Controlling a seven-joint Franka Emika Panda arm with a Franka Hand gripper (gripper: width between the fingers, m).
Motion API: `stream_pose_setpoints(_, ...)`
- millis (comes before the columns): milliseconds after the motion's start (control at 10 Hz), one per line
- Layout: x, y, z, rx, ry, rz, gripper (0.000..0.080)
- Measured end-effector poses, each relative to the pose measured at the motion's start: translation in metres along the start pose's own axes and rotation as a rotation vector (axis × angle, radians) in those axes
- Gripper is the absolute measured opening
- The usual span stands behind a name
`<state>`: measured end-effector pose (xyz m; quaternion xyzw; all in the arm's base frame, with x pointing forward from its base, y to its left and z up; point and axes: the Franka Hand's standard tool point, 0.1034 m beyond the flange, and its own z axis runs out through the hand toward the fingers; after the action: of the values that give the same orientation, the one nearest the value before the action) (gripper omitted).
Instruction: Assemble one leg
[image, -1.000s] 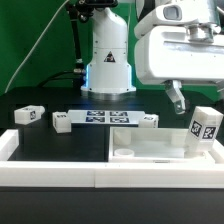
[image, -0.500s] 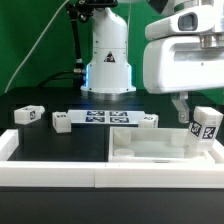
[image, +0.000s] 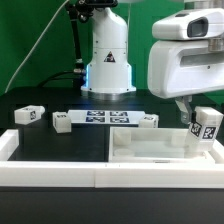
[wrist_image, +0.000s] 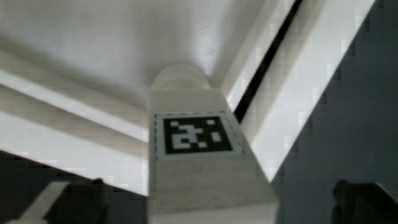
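One leg (image: 207, 127), a stubby white block with square tags, stands tilted at the right end of the large white panel (image: 150, 148). My gripper (image: 196, 116) hangs just over it, and one dark finger (image: 183, 109) shows to the leg's left in the exterior view. In the wrist view the same leg (wrist_image: 199, 135) rises between my two fingers (wrist_image: 50, 205), with a dark gap on each side. The gripper (wrist_image: 205, 208) is open and straddles the leg without gripping it.
Three more legs lie on the black table: one (image: 30, 116) at the exterior view's left, one (image: 63, 122) beside it, and one (image: 148, 121) behind the panel. The marker board (image: 100, 118) lies between them. A white rim (image: 50, 176) runs along the front.
My gripper has moved toward the exterior view's right and slightly down, closing in over the tilted leg. The leg and the other parts have stayed put.
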<state>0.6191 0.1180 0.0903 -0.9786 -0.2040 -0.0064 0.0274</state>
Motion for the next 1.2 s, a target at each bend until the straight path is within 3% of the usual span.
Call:
stream_pose_setpoints(100,0.000,0.000,0.000,0.000,0.000,0.000,0.0528)
stream_pose_setpoints(200,0.000,0.000,0.000,0.000,0.000,0.000,0.0389)
stream_pose_setpoints(300,0.001,0.001,-0.001,-0.001,0.003,0.001,0.0302)
stream_pose_setpoints(600,0.001,0.001,-0.002,0.001,0.004,0.034,0.0301)
stream_pose_setpoints(800,-0.003,0.010,-0.001,0.002,0.017,0.065,0.0295)
stream_pose_setpoints(1200,-0.002,0.009,0.004,0.024,0.067,0.481,0.0294)
